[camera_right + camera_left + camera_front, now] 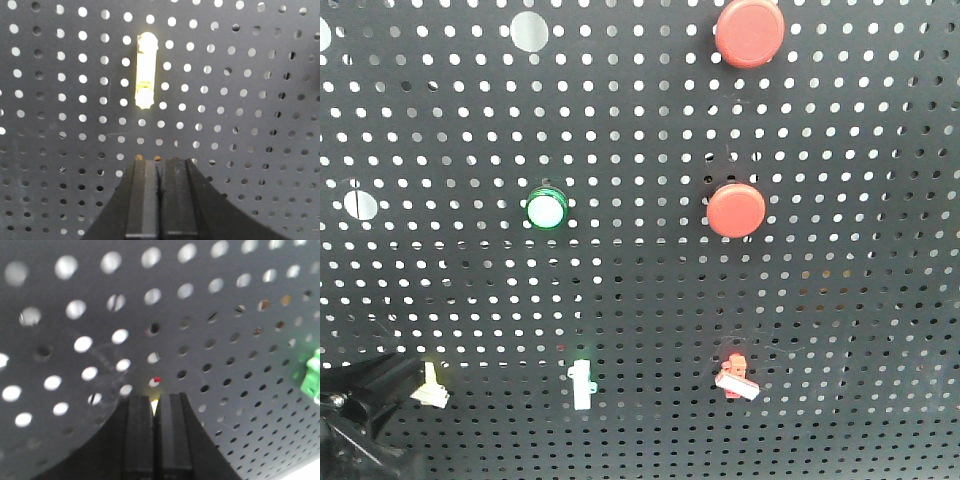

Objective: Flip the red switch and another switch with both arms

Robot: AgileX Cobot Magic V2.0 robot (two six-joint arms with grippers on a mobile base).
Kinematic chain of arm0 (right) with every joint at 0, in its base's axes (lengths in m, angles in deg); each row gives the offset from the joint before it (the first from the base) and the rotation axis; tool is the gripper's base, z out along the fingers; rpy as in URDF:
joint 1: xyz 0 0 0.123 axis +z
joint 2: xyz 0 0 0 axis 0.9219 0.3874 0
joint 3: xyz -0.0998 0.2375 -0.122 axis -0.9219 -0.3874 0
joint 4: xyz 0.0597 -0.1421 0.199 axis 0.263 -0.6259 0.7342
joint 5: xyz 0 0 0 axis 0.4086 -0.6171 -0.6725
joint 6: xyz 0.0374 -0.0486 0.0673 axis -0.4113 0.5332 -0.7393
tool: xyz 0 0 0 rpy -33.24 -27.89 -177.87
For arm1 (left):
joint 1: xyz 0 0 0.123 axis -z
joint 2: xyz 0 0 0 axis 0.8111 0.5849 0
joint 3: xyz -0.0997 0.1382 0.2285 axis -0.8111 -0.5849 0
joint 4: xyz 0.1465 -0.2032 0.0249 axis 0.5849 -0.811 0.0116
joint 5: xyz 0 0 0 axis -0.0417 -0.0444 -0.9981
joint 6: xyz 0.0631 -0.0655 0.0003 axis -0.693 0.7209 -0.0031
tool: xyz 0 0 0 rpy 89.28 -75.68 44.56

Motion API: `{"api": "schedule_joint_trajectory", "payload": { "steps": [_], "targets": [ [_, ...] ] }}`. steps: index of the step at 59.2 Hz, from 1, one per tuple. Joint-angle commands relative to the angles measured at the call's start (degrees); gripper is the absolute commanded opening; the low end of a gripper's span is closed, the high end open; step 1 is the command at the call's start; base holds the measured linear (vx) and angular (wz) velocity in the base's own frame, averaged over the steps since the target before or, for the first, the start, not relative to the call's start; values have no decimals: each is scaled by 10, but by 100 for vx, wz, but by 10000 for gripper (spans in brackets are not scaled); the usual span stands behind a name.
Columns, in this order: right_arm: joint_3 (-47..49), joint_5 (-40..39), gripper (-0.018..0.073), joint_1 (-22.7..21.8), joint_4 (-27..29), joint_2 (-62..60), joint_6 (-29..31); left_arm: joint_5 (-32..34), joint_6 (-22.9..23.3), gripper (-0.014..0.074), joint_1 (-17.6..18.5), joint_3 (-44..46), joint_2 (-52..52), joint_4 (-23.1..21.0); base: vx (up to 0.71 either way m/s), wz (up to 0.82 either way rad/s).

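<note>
The red switch (735, 378) was tiny, with a tilted white lever. My left claw (155, 399) and right claw (160, 162) were closed, facing the pegboard (840, 300).

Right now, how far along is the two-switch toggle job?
Done: nothing I can confirm. In hand: the left pincer, shut, sits at the tiny pale-yellow-based toggle. Remaining: the tiny red-based toggle has no pincer near it; the right pincer, shut, hangs short of the black perforated board.
</note>
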Motion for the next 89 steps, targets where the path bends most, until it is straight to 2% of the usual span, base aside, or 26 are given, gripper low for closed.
{"api": "schedule_joint_trajectory", "payload": {
  "steps": [1,6,17,26,31,42,49,59,63,70,76,89],
  "targets": [
    [19,-50,-6,-4,-5,4,3,34,7,2,4,22,-5,-41,0,0],
    [19,-50,-6,-4,-5,4,3,11,7,2,4,19,-5,-66,0,0],
    [19,-50,-6,-4,-5,4,3,-71,8,2,4,19,-5,-72,0,0],
    [19,-50,-6,-4,-5,4,3,-143,18,2,4,19,-8,-95,0,0],
    [19,-52,-6,-4,-5,4,3,-144,18,2,4,19,-21,-95,0,0],
    [19,-55,-6,7,-19,4,1,-93,15,2,4,19,-80,-87,0,0],
    [19,-51,-6,67,-34,4,-13,-90,15,2,4,19,-132,-53,0,0],
    [19,-55,-6,192,-37,46,-14,-91,15,2,4,19,-178,-11,0,0],
    [19,-80,-6,245,-37,83,-14,-91,15,2,4,19,-187,-2,0,0],
    [22,-155,-6,309,-36,150,-2,-94,15,2,4,19,-190,-2,0,0],
    [40,-184,-6,335,-22,210,5,-105,15,2,4,19,-190,-2,0,0],
    [104,-203,-6,335,-11,293,2,-114,16,2,4,19,-190,-4,0,0]
  ]
}}
